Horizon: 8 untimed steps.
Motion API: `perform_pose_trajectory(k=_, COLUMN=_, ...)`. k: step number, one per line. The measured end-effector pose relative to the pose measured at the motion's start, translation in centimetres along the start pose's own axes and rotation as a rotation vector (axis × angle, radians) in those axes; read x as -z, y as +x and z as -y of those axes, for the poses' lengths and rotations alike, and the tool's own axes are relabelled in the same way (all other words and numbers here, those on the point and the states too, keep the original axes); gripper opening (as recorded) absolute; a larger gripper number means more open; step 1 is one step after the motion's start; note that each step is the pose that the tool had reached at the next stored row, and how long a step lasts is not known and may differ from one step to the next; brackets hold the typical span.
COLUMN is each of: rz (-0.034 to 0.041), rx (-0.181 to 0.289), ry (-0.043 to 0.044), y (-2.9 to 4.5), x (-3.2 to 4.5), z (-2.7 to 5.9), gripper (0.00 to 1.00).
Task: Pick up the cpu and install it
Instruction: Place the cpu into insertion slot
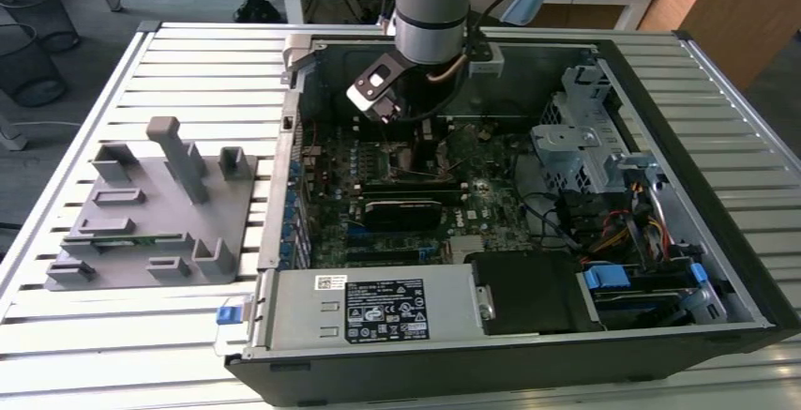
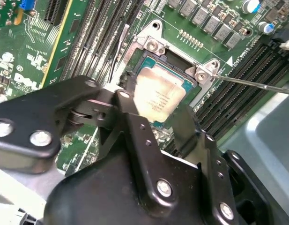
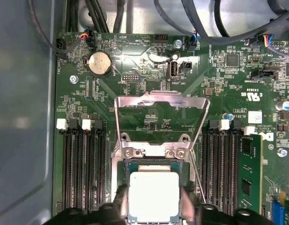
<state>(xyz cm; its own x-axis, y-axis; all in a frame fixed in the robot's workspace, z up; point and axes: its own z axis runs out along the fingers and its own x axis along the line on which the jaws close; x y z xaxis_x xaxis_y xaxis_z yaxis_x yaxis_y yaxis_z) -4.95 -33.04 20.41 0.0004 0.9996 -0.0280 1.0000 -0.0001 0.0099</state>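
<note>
The cpu (image 3: 153, 190), flat and square with a pale silver top, lies at the open socket (image 3: 153, 162), with the jaws of the gripper (image 3: 152, 205) still open around it. The load plate (image 3: 160, 101) stands raised beside it (memory slots (image 3: 81, 168) flank both).

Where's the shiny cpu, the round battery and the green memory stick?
cpu (image 3: 153, 197): first wrist view, middle of its shiny metal top.
round battery (image 3: 99, 63): first wrist view, centre of its silver face.
green memory stick (image 3: 251, 173): first wrist view, middle of its green board.
</note>
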Motion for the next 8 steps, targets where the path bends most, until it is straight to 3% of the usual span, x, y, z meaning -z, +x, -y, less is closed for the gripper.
perform_pose_trajectory(k=2, rz=-0.0001, rx=0.0, ry=0.0, y=0.0, x=0.2, z=0.0, gripper=0.47)
perform_pose_trajectory(k=6, rz=-0.0001, rx=0.0, ry=0.0, y=-0.01, x=0.5, z=-0.01, gripper=0.36)
perform_pose_trajectory(k=8, rz=-0.0001, rx=0.0, ry=0.0, y=-0.02, x=0.67, z=-0.01, gripper=0.24)
